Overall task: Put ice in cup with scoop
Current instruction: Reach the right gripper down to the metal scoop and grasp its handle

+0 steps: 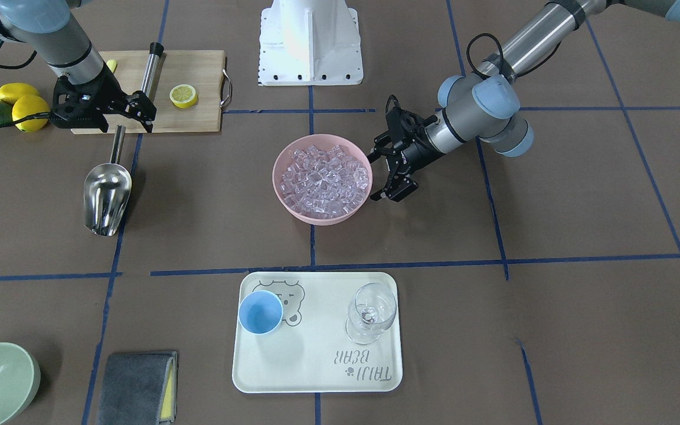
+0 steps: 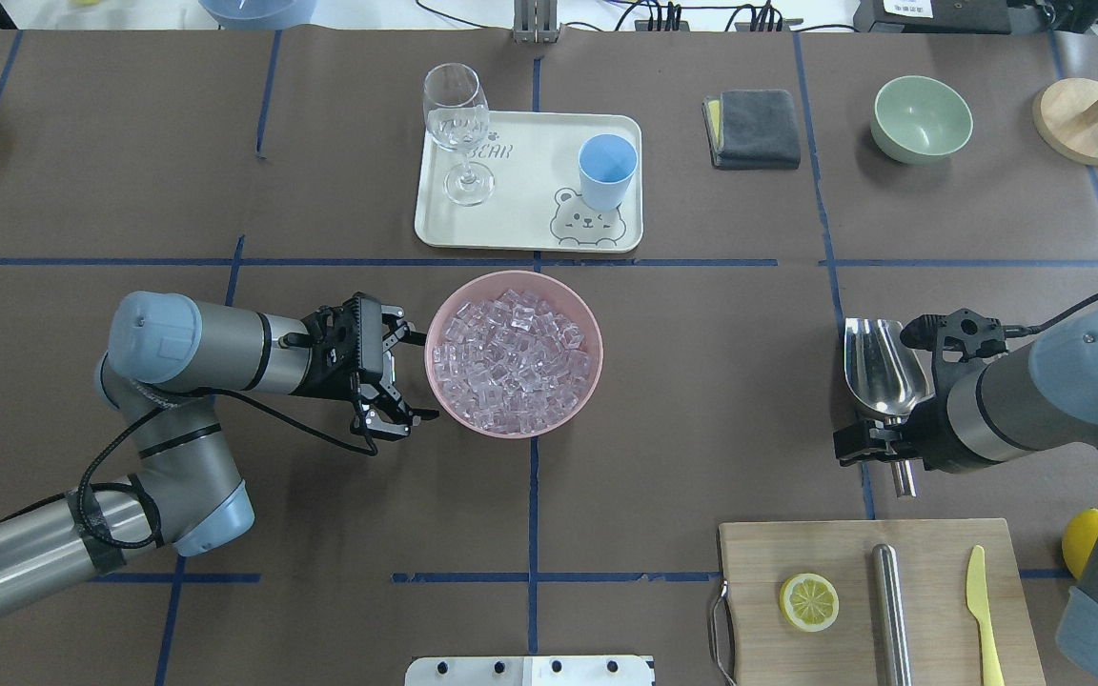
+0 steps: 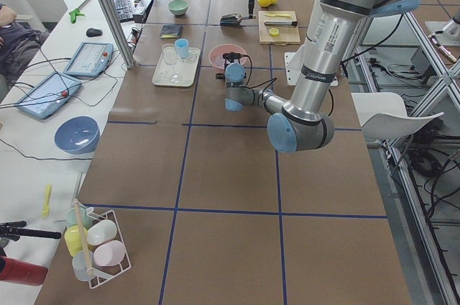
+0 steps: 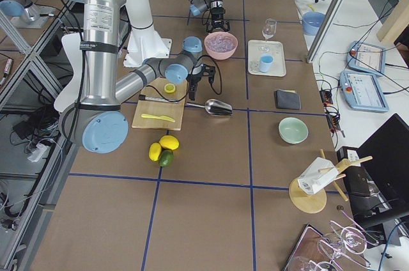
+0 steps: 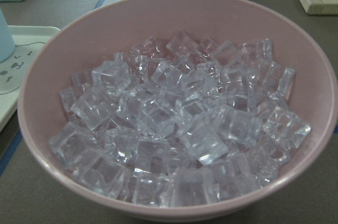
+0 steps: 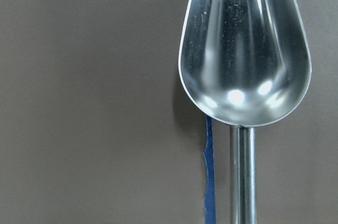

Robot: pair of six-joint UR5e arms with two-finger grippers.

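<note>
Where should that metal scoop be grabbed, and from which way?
Grip the scoop by its thin straight handle, from above, a finger on each side. It lies flat on the table, open side up; the trough looks too wide and rounded to pinch.

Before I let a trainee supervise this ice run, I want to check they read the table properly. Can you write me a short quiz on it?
1. True or false: the scoop already holds ice.
2. What shares the tray with the light-blue cup? A) a wine glass B) a green bowl C) a lemon slice
3. Which arm's jaws stand open beside the pink bowl of ice?

Key: 1. False, the scoop is empty. 2. A. 3. The left arm.
</note>
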